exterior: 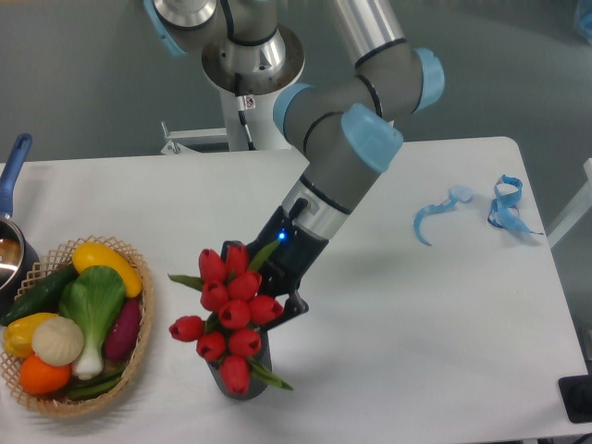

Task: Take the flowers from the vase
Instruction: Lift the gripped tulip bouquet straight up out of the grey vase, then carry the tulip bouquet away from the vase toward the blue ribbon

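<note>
Red flowers (228, 314) at my fingers (270, 310), whether clamped or not I can't tell, blooms tilted left, stem ends inside the grey vase (242, 377) on the white desk (407, 314), beside a wicker basket (139, 347).

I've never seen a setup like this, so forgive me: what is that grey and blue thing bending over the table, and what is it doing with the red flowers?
That is a robot arm, jointed like an elbow, filmed by one fixed camera looking down at a white table. At its tip is a gripper whose jaws reach into the flowers, a bunch of red tulips standing in a small dark vase. The blooms hide the jaws, so I cannot tell whether they have closed. To the left sits a wicker basket of toy vegetables beside a blue-handled pot. Some blue ribbon scraps lie at the far right.
</note>
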Robot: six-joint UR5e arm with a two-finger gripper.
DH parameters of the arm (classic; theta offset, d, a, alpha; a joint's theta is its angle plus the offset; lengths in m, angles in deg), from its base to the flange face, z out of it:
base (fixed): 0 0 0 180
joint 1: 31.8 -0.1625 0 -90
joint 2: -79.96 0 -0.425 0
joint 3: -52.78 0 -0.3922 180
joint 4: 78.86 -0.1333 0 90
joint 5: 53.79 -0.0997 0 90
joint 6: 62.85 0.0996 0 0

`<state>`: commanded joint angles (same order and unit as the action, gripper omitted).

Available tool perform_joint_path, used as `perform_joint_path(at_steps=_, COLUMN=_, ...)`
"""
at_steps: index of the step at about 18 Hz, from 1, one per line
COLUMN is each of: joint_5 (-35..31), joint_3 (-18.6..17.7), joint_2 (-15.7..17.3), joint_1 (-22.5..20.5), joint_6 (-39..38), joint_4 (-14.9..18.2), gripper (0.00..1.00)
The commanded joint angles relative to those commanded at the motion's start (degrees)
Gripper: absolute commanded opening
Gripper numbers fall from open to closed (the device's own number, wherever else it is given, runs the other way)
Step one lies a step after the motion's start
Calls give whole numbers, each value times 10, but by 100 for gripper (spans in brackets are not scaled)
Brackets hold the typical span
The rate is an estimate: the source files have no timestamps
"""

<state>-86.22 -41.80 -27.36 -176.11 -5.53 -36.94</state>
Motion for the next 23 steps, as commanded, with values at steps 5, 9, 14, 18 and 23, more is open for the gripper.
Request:
perform_joint_path(at_steps=5, joint_5=0, joint_3=20, joint_2=31, joint_1=-18, joint_6=-28, joint_4=2, gripper=39)
perform_joint_path(at_steps=9, joint_5=3, joint_3=67, joint_2=29, joint_1=-26, joint_6=-71, joint_4=2, gripper=39)
perform_joint_path(at_steps=14, joint_5=4, joint_3=80, joint_2=30, joint_1=-45, joint_6=-100, joint_4=2, gripper=39)
perform_joint_path(at_steps=18, joint_5=4, joint_3=87, joint_2=31, joint_1=-63, joint_6=-136, joint_4=3, gripper=39)
perform_joint_path(at_steps=23, joint_5=2, joint_3=106, joint_2=20, joint_1=-94, joint_6=-135, joint_4=3, gripper=39)
